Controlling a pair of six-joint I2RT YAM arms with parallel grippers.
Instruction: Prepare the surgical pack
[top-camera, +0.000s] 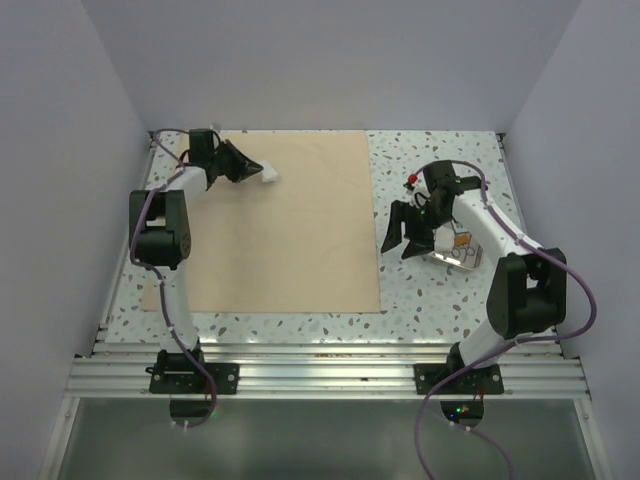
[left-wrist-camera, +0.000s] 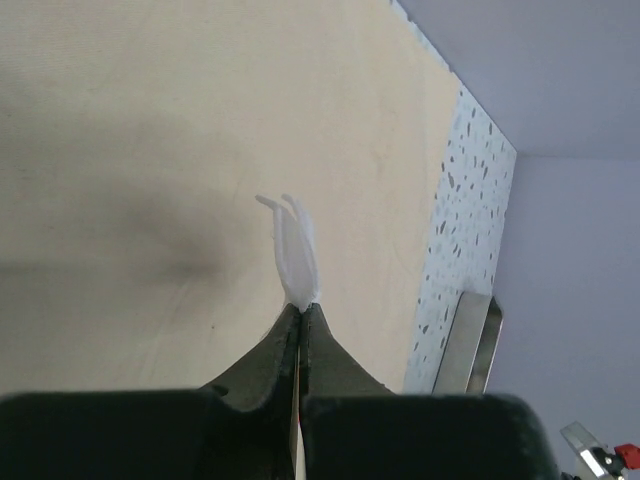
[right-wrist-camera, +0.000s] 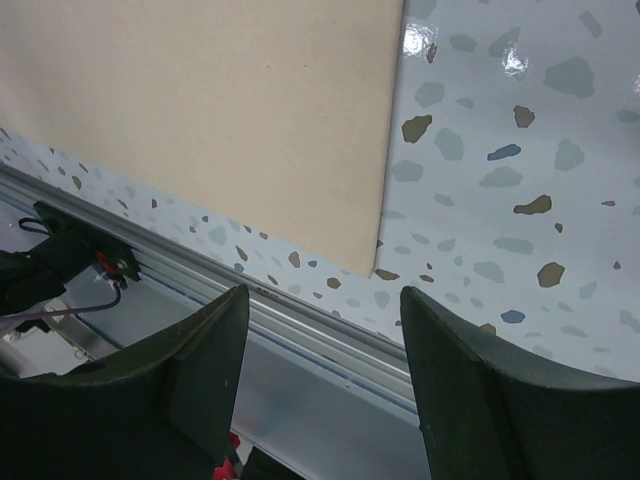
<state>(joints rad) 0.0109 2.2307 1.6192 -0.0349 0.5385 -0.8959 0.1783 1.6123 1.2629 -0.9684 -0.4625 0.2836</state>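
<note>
A small steel tray (top-camera: 468, 262) sits on the speckled desk (top-camera: 440, 295) to the right of the tan sheet (top-camera: 290, 230). Its contents are partly hidden by the right arm. The left gripper (left-wrist-camera: 301, 312), clamped shut, pinches a white gauze square (left-wrist-camera: 297, 250) over the sheet's far left part. The right gripper (right-wrist-camera: 322, 295) hangs wide open and empty near the sheet's right edge. Pale lilac walls (top-camera: 330, 60) enclose the desk.

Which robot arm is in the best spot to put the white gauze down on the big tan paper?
Left. The left gripper is shut on the white gauze, already over the tan paper. The right gripper is open, empty and off over the speckled table.
</note>
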